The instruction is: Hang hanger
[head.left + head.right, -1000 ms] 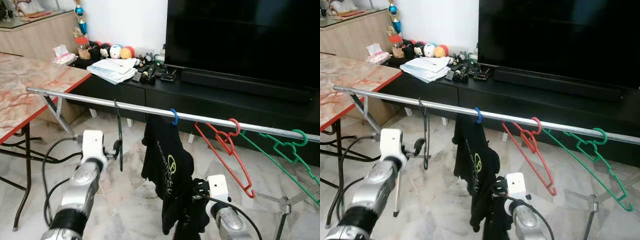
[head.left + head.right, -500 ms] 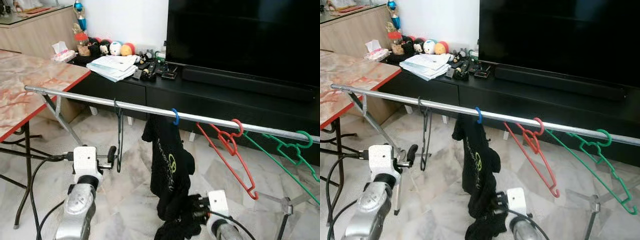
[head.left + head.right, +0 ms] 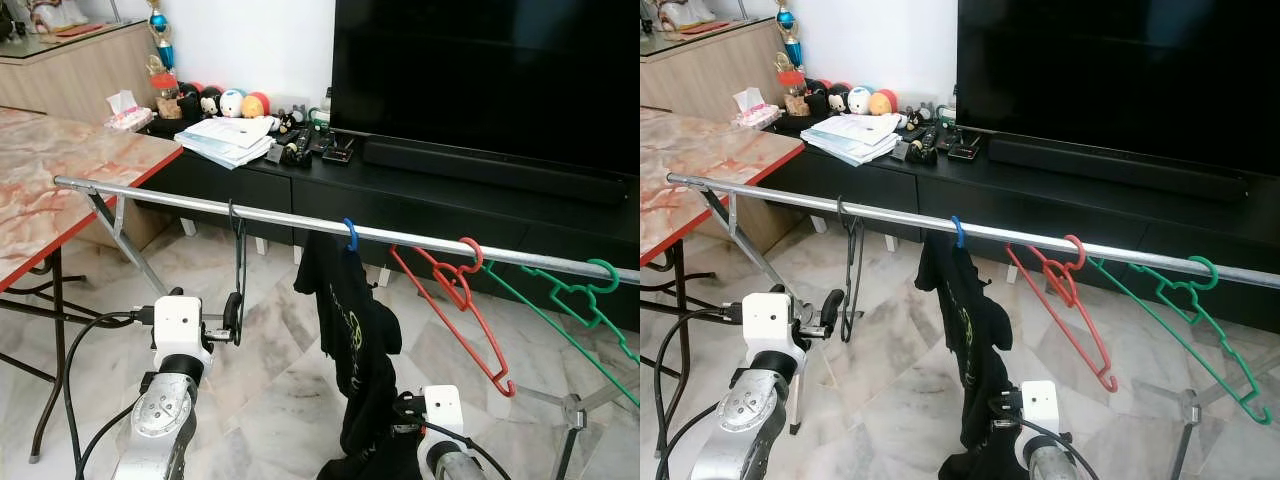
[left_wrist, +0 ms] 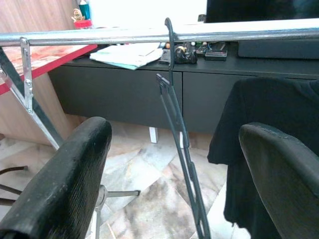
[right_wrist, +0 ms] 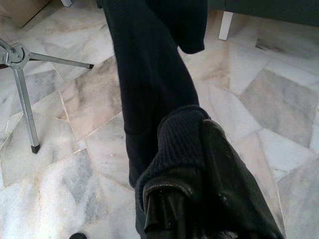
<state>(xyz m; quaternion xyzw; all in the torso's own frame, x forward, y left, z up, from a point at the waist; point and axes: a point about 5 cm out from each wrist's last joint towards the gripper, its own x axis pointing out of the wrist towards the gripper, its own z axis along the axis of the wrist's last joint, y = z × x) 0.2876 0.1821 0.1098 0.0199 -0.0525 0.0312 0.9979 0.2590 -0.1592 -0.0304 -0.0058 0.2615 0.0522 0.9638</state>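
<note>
The right gripper [image 5: 199, 164] sits low at the near edge of the scene, its fingers pressed together on the hem of the black shirt [image 3: 350, 330]. The shirt hangs from a blue hanger [image 3: 349, 233], of which little more than the hook can be seen above the cloth. Four hangers are on the metal rail [image 3: 200, 203]: a black hanger [image 3: 238, 265] at the left, the blue one, then a red hanger [image 3: 455, 300] and a green hanger [image 3: 590, 300] to the right (the green one is cut off by the picture's edge). The left gripper [image 4: 174, 169] is just near of the black hanger, its fingers spread wide to either side and apart from it. Beyond the rail stand a black TV cabinet [image 3: 420, 195] carrying papers [image 3: 228, 138] and small toys [image 3: 225, 100], and a large dark television [image 3: 480, 70]. A marble-topped table [image 3: 70, 170] stands far left.
</note>
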